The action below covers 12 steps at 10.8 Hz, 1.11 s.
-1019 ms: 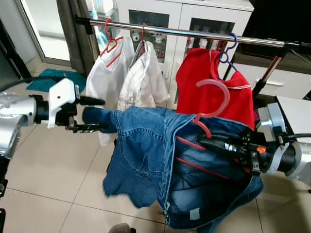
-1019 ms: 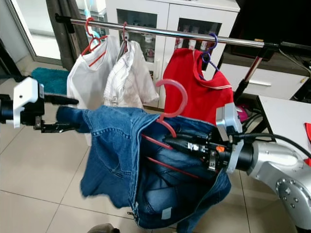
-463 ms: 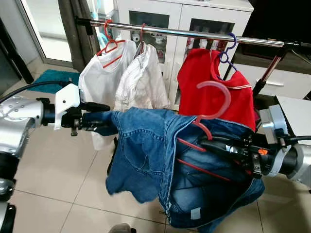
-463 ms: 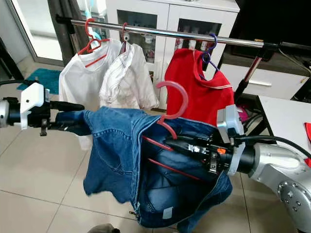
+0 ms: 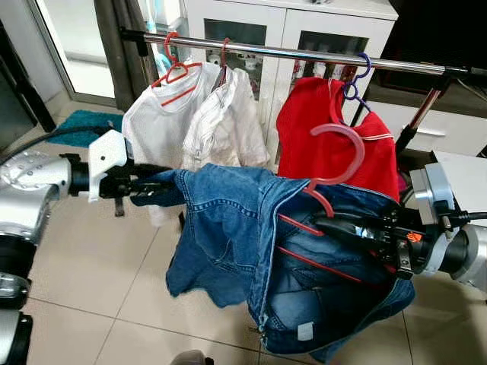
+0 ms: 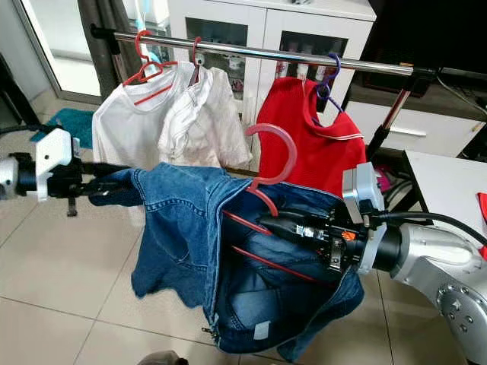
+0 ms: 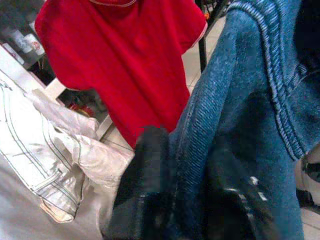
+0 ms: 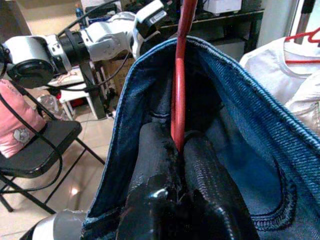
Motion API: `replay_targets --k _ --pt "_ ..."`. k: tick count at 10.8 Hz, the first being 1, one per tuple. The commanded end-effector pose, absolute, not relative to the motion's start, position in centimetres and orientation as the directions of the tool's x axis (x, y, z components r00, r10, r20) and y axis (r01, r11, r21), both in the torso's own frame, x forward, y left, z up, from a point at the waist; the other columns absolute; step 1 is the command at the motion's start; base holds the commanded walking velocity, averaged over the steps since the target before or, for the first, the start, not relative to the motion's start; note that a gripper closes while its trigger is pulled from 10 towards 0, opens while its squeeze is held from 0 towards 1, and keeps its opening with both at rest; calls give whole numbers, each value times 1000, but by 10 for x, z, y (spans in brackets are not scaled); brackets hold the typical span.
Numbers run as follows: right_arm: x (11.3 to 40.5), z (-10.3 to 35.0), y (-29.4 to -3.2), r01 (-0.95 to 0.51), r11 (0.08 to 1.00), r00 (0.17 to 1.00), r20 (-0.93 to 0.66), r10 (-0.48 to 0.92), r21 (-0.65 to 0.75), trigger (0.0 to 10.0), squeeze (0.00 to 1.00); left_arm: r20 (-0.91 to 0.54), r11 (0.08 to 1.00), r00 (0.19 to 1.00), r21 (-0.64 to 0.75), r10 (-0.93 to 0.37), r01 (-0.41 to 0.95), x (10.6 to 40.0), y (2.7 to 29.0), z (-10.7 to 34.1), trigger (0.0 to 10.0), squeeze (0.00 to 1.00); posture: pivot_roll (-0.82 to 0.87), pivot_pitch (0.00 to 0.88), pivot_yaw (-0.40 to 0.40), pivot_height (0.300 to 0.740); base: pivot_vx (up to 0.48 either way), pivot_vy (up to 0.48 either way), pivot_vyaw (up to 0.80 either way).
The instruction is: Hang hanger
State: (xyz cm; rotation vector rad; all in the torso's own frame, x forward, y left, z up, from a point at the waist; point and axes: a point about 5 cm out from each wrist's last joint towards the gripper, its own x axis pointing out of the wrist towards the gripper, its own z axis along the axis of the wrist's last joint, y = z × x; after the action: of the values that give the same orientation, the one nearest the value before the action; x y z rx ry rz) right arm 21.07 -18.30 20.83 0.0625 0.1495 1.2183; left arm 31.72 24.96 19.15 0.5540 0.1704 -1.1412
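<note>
A blue denim jacket (image 5: 228, 228) hangs on a red hanger whose pink hook (image 5: 335, 128) points up, below and in front of the metal rail (image 5: 304, 53). My right gripper (image 5: 319, 223) is inside the jacket, shut on the hanger's red bar (image 8: 178, 100). On the left, my left gripper (image 5: 158, 185) is shut on the jacket's sleeve end and holds it out sideways. In the left wrist view the denim (image 7: 225, 125) runs between the black fingers (image 7: 150, 165). The hook is level with the red shirt, apart from the rail.
On the rail hang a white T-shirt (image 5: 163, 106) on a red hanger, a white striped shirt (image 5: 224, 125) and a red shirt (image 5: 327, 137) on a purple hanger. A bare stretch of rail (image 5: 266, 49) lies between the last two. White cabinet (image 5: 262, 19) behind, white table (image 5: 464, 163) right.
My left gripper's fingers, spread around the sleeve a second ago, have come together on it, and the arm has moved a little to the right. The right gripper with the hanger has barely moved.
</note>
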Motion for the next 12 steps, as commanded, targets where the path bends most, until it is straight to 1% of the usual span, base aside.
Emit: replay_targets --k 1,4,6,8,10,11,12 --pt "208 216 -182 -936 338 334 -55 941 101 10000 0 -392 299 436 362 -810 883 321 249 199 0 0 17 0 13 740 0 0 0" --pt "208 216 -183 -935 341 337 -53 940 101 10000 0 -360 393 530 388 -768 834 326 256 197 0 0 17 0 14 740 0 0 0" --pt "208 215 -182 -934 341 338 -48 940 105 10000 0 -308 513 636 396 -708 762 330 267 195 0 0 21 0 16 740 0 0 0" --pt "207 215 -182 -932 346 343 -44 938 106 10000 0 -301 602 702 365 -646 710 327 282 190 0 0 20 0 22 740 0 0 0" --pt "206 214 -182 -931 349 346 -39 937 111 10000 0 -308 729 807 349 -503 588 325 302 180 0 0 23 0 19 740 0 0 0" --pt "206 214 -182 -930 349 347 -37 937 114 10000 0 -303 803 862 331 -407 495 325 314 176 0 0 24 0 19 740 0 0 0" --pt "206 214 -182 -930 348 346 -36 937 115 10000 0 -302 841 889 321 -345 436 325 320 173 0 0 24 0 19 740 0 0 0"
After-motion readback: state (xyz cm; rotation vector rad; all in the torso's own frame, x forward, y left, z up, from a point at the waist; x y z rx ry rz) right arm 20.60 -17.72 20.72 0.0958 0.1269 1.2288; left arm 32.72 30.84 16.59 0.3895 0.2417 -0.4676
